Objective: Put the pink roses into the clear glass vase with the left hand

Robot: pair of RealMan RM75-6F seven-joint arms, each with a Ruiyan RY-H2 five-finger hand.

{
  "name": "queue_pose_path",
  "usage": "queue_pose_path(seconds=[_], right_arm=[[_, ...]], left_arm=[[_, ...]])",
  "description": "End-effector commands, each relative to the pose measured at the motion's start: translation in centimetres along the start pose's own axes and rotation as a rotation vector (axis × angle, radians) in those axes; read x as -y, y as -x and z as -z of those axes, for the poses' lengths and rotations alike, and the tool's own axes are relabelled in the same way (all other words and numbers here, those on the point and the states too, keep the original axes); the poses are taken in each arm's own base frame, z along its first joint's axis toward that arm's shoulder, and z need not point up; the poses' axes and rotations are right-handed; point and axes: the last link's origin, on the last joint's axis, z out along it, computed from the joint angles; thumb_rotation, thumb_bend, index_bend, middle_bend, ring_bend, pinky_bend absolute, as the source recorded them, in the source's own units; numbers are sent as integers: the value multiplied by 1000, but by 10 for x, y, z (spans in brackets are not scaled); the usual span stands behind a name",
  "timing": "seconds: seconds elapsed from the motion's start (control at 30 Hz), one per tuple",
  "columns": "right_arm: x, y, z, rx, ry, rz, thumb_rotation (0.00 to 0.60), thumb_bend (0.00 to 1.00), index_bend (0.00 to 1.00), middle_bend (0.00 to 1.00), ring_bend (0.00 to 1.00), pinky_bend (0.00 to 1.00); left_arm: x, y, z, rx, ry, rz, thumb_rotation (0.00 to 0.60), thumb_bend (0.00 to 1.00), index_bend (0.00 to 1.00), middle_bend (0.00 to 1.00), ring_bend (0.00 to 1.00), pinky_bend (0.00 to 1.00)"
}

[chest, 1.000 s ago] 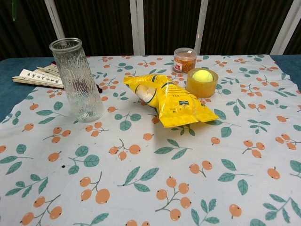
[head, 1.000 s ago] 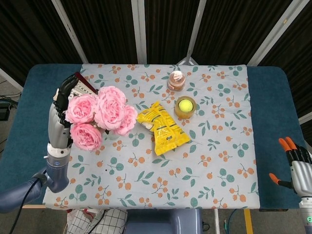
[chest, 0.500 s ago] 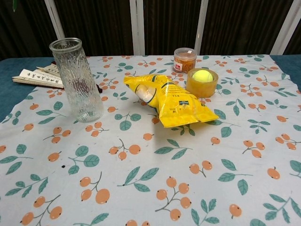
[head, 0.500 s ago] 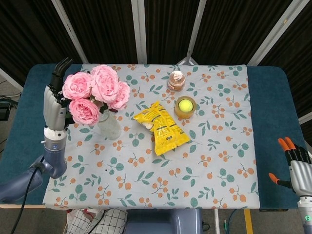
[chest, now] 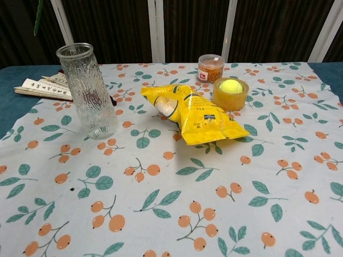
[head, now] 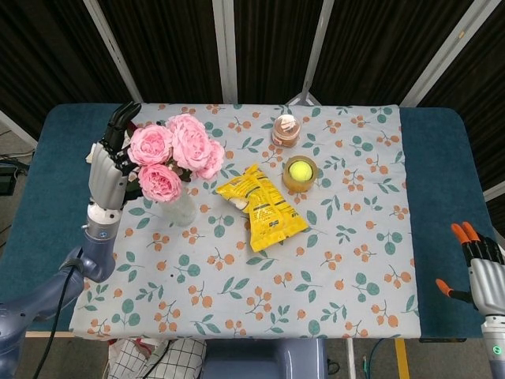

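My left hand holds a bunch of pink roses high above the table's left side. In the head view the blooms cover the top of the clear glass vase, whose base shows below them. The chest view shows the ribbed vase upright and holding nothing, with a green stem tip hanging up and to the left of its mouth. The right hand rests off the table at the lower right, fingers apart and holding nothing.
A yellow snack bag lies right of the vase. Behind it stand an amber ring with a tennis ball inside it and a small pale-lidded jar. A folded paper fan lies left of the vase. A floral cloth covers the table.
The left hand has swung the roses away from me and then right, above the vase. In the chest view the stem tip has shifted right, nearer the vase mouth. The right hand has stayed put.
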Motion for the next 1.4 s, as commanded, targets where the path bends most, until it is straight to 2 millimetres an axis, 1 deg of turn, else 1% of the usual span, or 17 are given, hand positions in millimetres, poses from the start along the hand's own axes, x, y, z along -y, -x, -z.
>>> queue_pose_path(seconds=[0.03, 0.47, 0.7, 0.87, 1.0, 1.23, 1.4], right_arm=[[0, 2, -2, 2, 5, 4, 600, 221, 108, 19, 19, 0], [-3, 9, -12, 2, 30, 15, 600, 221, 108, 19, 19, 0], [-5, 8, -13, -9, 35, 6, 600, 221, 108, 19, 19, 0], [-7, 6, -13, -18, 40, -2, 600, 221, 109, 18, 19, 0], [-8, 5, -13, -23, 43, -8, 600, 221, 109, 19, 19, 0], [-9, 4, -12, -27, 43, -14, 600, 221, 108, 18, 19, 0], [-9, 5, -12, -27, 44, -15, 600, 221, 109, 19, 19, 0]], left_arm=[[4, 13, 2, 8, -30, 29, 600, 513, 523, 507, 78, 95], [13, 40, -6, 40, -70, 24, 600, 509, 523, 508, 79, 96], [9, 54, -10, 55, -74, 26, 600, 504, 523, 508, 79, 99], [3, 64, -9, 74, -60, 26, 600, 504, 523, 509, 85, 102], [2, 65, -7, 67, -68, 30, 600, 504, 523, 510, 89, 104], [9, 65, 3, 85, -110, 24, 600, 504, 523, 510, 89, 103], [12, 62, 7, 84, -119, 19, 600, 501, 523, 509, 89, 104]])
